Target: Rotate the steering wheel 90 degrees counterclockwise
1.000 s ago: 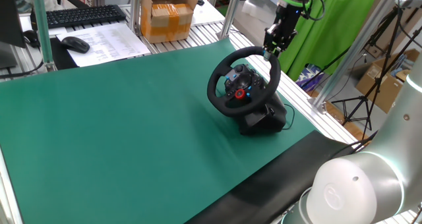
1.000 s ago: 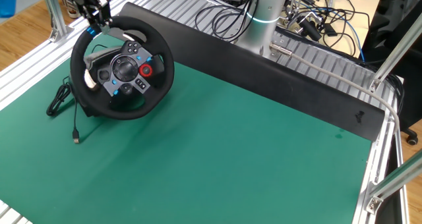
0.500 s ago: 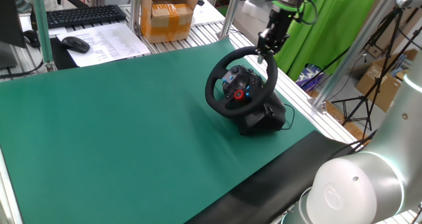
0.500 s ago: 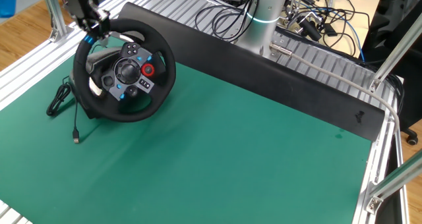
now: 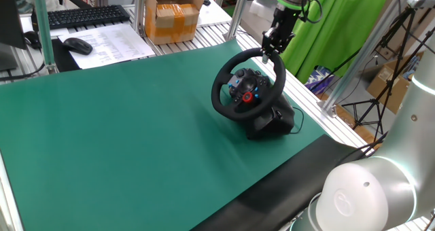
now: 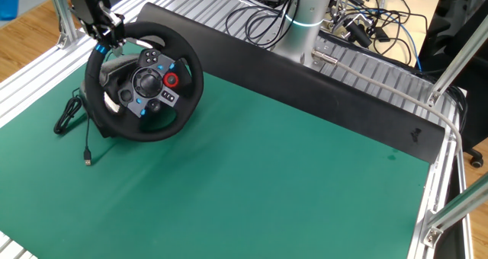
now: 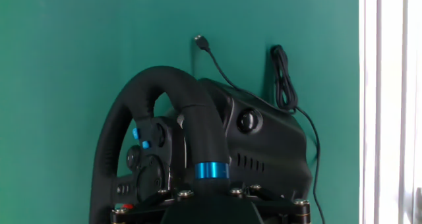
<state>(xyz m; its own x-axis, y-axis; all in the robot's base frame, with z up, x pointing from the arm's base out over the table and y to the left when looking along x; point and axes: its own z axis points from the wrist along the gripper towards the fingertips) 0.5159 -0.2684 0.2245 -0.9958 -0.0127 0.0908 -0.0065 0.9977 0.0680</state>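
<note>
The steering wheel (image 5: 221, 88) stands tilted on its black base (image 5: 275, 119) near the right edge of the green mat. It is black with a red centre knob (image 5: 247, 96) and small coloured buttons. My gripper (image 5: 270, 49) comes down from above and is shut on the top of the rim, right at the blue stripe (image 7: 211, 169). In the other fixed view the gripper (image 6: 109, 36) holds the wheel (image 6: 191, 84) at its upper left. The hand view looks down along the rim (image 7: 198, 118), and the gripper (image 7: 211, 188) shows only as a dark plate at the bottom edge.
The wheel's black cable (image 6: 72, 118) trails over the mat beside the base, also as a loop (image 7: 283, 72). A cardboard box (image 5: 173, 17), keyboard (image 5: 81, 15), mouse (image 5: 78, 45) and papers lie beyond the mat. Aluminium posts (image 5: 139, 10) and rails surround the table.
The gripper has moved sideways along the wheel's arc with the rim in its grasp, and the wheel has turned a little counterclockwise; most of that came in the earlier half second.
</note>
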